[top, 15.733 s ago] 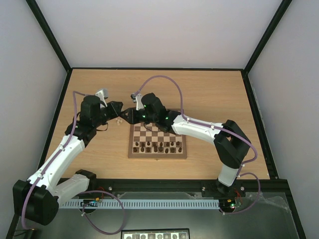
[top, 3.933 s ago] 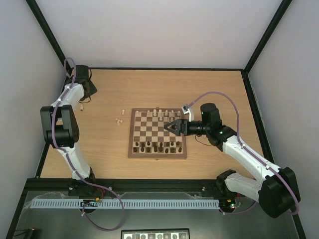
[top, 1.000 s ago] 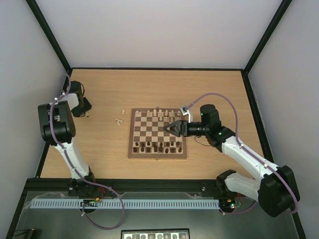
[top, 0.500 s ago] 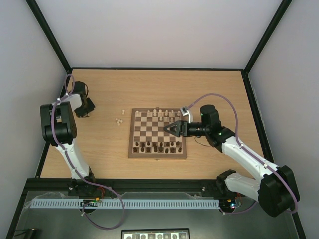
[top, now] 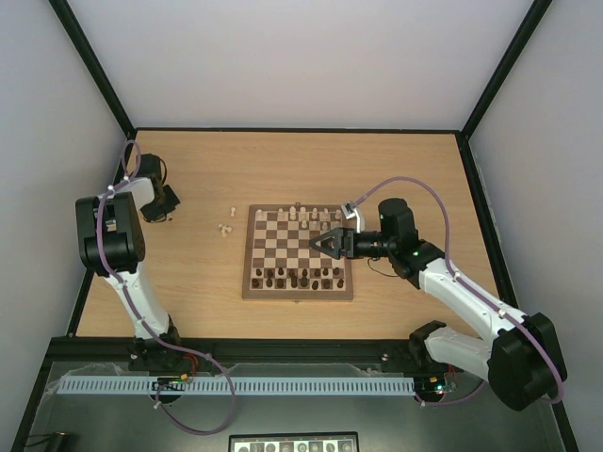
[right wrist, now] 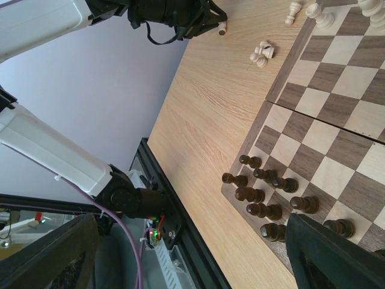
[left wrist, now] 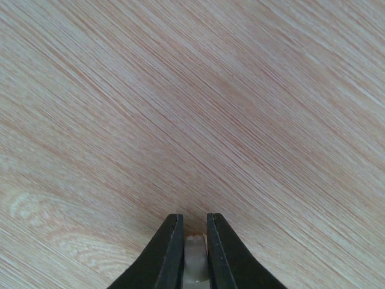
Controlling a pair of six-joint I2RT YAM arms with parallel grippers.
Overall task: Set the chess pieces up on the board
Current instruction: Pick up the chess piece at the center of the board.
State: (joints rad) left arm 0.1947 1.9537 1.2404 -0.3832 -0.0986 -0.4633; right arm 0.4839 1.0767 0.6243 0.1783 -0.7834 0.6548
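The pale chess pieces (top: 303, 215) mostly stand along the far row of the board (top: 287, 247), which lies mid-bench (top: 396, 169). We see loose pale pieces (top: 224, 228) just off its far left corner. Both wrist views show us the left claw (left wrist: 192, 220) clamped on one small pale piece (left wrist: 194, 256), black fingers over streaky light wood grain near the bench's left edge. The right wrist view resolves the turned dark chessmen (right wrist: 264, 198) on the checked board's near rows. The right claw (top: 318, 242) hangs with its jaws apart above the board's right side.

Left end effector (left wrist: 194, 219) clamped on a chess piece (left wrist: 194, 257) — right end effector (top: 318, 242) spread wide.
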